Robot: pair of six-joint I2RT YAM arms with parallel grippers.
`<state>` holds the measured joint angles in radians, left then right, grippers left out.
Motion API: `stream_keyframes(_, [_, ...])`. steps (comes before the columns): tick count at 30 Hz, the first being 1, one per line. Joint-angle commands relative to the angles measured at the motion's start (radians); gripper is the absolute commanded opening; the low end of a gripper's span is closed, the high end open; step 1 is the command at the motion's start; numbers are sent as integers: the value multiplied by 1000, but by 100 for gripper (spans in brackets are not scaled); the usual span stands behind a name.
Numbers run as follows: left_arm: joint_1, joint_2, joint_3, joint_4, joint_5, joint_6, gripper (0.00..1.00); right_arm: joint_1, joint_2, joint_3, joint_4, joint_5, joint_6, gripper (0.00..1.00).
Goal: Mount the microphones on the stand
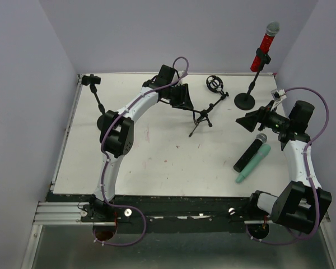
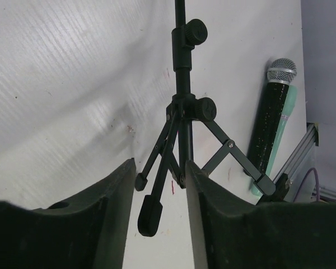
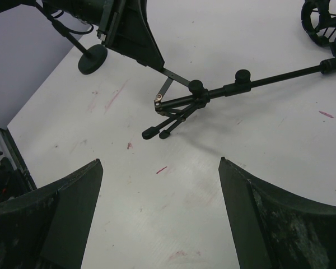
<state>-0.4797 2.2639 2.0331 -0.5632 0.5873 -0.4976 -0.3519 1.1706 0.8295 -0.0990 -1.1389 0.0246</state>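
Observation:
The red microphone point(image 1: 265, 43) is clipped upright in a round-base stand point(image 1: 245, 101) at the far right. The black microphone point(image 1: 250, 152) and the mint-green one point(image 1: 253, 166) lie side by side on the table's right; both also show in the left wrist view, black point(image 2: 271, 131) and mint-green point(image 2: 289, 109). A black tripod stand point(image 1: 204, 115) with a shock mount point(image 1: 214, 84) lies on its side mid-table. My left gripper point(image 1: 182, 96) is closing with two tripod legs point(image 2: 157, 168) between its fingers point(image 2: 109, 213). My right gripper point(image 1: 252, 120) is open and empty above bare table point(image 3: 159, 162).
A second round-base stand point(image 1: 107, 119) with an empty clip point(image 1: 91, 80) stands at the far left. Lilac walls close in the table on three sides. In the right wrist view the tripod stand point(image 3: 224, 92) lies ahead, with the left gripper point(image 3: 129, 28) beyond.

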Motion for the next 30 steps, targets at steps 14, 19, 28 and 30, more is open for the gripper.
stream_keyframes(14, [10, -38, -51, 83, 78, -15, 0, 2, -17, 6, 9, -16, -14, 92])
stream_keyframes(19, [10, -193, -236, 199, 80, 17, 0, 2, -15, 3, 10, -19, -14, 92])
stream_keyframes(28, [9, -521, -676, 449, -23, 34, 0, 2, -2, -4, 25, -47, 9, 92])
stream_keyframes(30, [9, -588, -775, 521, -37, 27, 0, 2, 6, -10, 38, -62, 23, 92])
